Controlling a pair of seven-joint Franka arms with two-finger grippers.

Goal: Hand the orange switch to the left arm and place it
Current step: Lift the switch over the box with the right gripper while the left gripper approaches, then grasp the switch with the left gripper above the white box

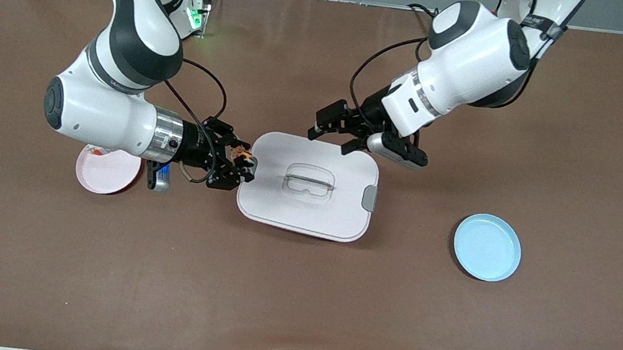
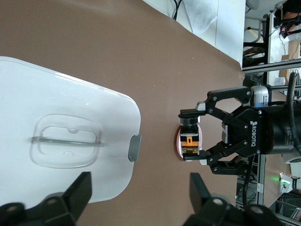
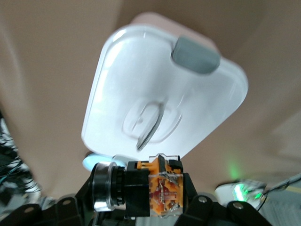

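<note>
The orange switch (image 1: 240,156), a black body with an orange block, lies sideways in my right gripper (image 1: 243,162), which is shut on it. It hangs at the edge of the white box (image 1: 284,207) toward the right arm's end. The right wrist view shows the switch (image 3: 150,188) up close in that gripper (image 3: 146,195), with the box (image 3: 155,94) below. My left gripper (image 1: 328,141) is open and empty over the box's edge nearest the bases. The left wrist view shows its own gripper (image 2: 139,193) spread wide, the box (image 2: 61,141), and the right gripper (image 2: 190,139) holding the switch (image 2: 189,140).
A pink plate (image 1: 107,171) with a small part on it lies under the right arm. A blue plate (image 1: 487,247) sits toward the left arm's end, nearer the camera than the box. The box has grey latches (image 1: 369,198) and a recessed lid handle (image 1: 308,184).
</note>
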